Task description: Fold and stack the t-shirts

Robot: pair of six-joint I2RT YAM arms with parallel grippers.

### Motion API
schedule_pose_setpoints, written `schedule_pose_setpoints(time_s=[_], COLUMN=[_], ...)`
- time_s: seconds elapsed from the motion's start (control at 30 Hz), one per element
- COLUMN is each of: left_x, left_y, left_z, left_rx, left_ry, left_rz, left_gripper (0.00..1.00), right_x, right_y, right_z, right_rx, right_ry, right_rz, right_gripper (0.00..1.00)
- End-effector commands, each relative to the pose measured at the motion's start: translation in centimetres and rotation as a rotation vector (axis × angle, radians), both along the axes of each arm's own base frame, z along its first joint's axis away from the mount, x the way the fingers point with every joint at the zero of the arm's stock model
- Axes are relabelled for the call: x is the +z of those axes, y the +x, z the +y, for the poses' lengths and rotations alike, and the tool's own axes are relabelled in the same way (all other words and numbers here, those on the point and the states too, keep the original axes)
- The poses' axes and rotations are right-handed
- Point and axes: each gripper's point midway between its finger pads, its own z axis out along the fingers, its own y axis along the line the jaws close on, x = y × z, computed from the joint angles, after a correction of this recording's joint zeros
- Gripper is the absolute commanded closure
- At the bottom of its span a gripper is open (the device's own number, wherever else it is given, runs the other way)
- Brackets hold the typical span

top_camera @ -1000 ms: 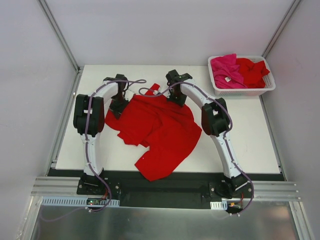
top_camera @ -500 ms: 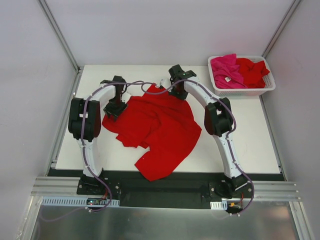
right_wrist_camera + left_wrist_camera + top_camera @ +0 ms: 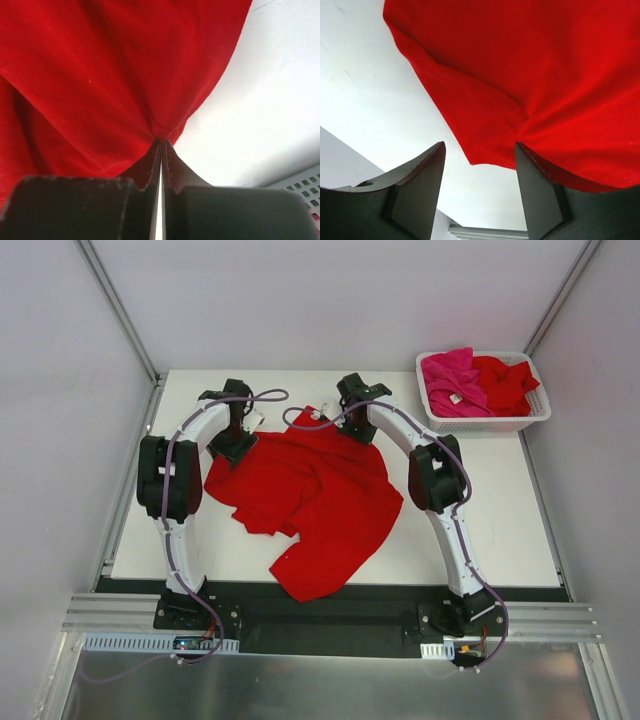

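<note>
Far right corner of the bench [image 3: 500, 510]: a white slotted basket [image 3: 485, 424], holding a crumpled magenta-pink t-shirt [image 3: 450, 372] with a small white label [image 3: 455, 397] on the left and a bunched red t-shirt [image 3: 507, 382] on the right. Lying rumpled and unfolded across the middle of the bench: a spread red t-shirt [image 3: 315, 495], its near tip reaching the bench's near edge.

Left arm [image 3: 172, 480] bowed out to the left and curving back in, with the left tool [image 3: 233, 445] lowered at the spread shirt's far left corner. From the left wrist: fingers [image 3: 420, 190] spread apart, gripping nothing, the cloth's hem just beyond the gap. Right arm [image 3: 432, 480] bowed the other way, with the right tool [image 3: 357, 425] down at the shirt's far right corner. From the right wrist: fingers [image 3: 172, 165] pressed together, pinching a puckered fold of the red cloth at their tips.

From above, both tools' tips hidden under their wrist housings. Impossible to tell whether the left tool's right-hand finger touches the cloth. Deeper layers in the basket hidden.
</note>
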Motion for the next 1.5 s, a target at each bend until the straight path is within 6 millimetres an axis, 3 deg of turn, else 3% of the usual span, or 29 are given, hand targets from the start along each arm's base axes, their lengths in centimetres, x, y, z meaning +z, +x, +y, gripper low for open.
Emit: schedule_pose_setpoints(time_s=[0.0,0.17,0.37,0.63,0.93,1.4,1.43,1.47], left_x=[0.1,0.1,-1.8,-2.9,-2.5,-3.6,-3.7,-3.7], left_y=[1.3,1.3,0.0,-1.1,-0.8,-1.4,-1.3,-1.3], left_z=[-0.9,-3.5,-4.4,-3.8,-2.7,-2.0,-2.0,-1.9], left_rx=[-0.015,-0.062,-0.059,-0.057,-0.021,0.017,0.017,0.014], left_ry=[-0.025,-0.079,-0.102,-0.075,-0.015,-0.006,-0.006,-0.005], left_rz=[-0.003,0.013,0.084,0.127,0.103,0.131,0.13,0.134], left_gripper=[0.42,0.43,0.44,0.45,0.48,0.56,0.57,0.65], right_x=[3.7,3.5,3.3,3.4,2.9,3.0,3.0,3.0], right_y=[-0.2,-0.3,-0.3,-0.5,-0.9,-1.5,-1.6,-1.7], right_z=[0.0,-0.2,-0.1,-0.2,0.0,0.3,0.3,0.4], right_rx=[-0.002,0.001,0.004,0.011,0.016,0.031,0.035,0.036], right_ry=[0.032,0.02,0.016,0.011,0.009,0.01,0.009,0.008], right_rz=[-0.046,-0.042,-0.037,-0.033,-0.016,-0.002,0.001,0.0], right_gripper=[0.99,0.99,0.99,0.99,0.99,0.99,0.99,0.99])
